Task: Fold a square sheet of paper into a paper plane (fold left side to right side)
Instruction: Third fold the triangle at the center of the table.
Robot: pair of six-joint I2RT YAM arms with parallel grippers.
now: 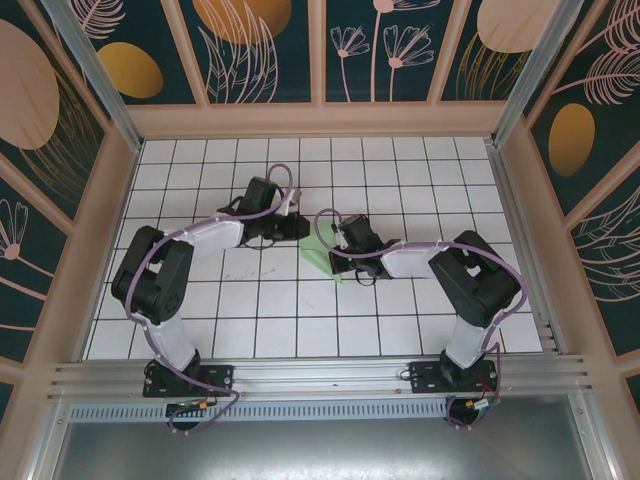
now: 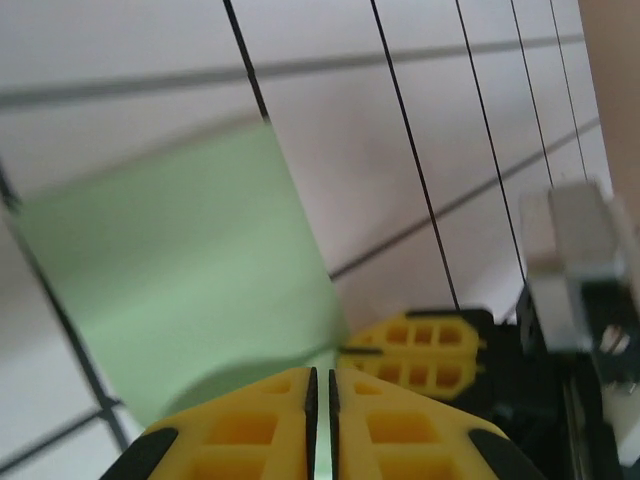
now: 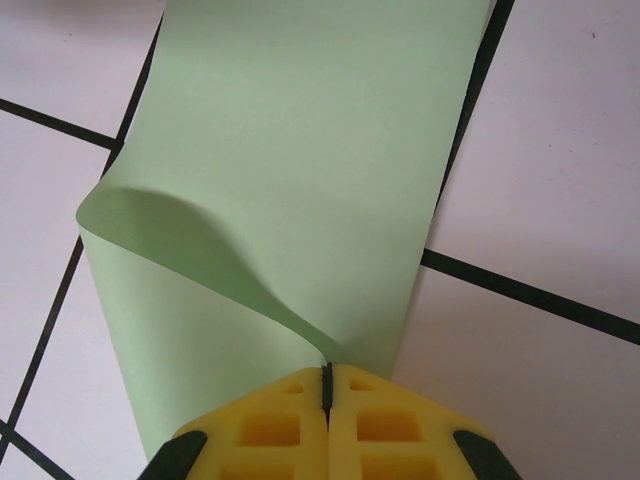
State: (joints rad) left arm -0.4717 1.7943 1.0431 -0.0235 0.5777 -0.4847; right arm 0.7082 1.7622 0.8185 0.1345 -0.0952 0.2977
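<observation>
The square sheet of paper (image 1: 318, 262) lies light green on the white tiles between my two grippers. In the right wrist view the sheet (image 3: 300, 150) curls over itself, one flap lifted in a soft bend, and my right gripper (image 3: 326, 375) is shut on its near edge. My left gripper (image 2: 321, 385) has its yellow jaws nearly touching, with nothing between them. From above, the left gripper (image 1: 298, 226) is at the sheet's far left corner and the right gripper at its near right side. A pointed paper plane is out of view.
The right gripper's yellow fingers (image 2: 425, 345) sit close beside my left jaws. The tiled floor (image 1: 250, 320) is walled by a wooden frame (image 1: 320, 120) at the back and sides. An aluminium rail (image 1: 320, 375) runs along the near edge.
</observation>
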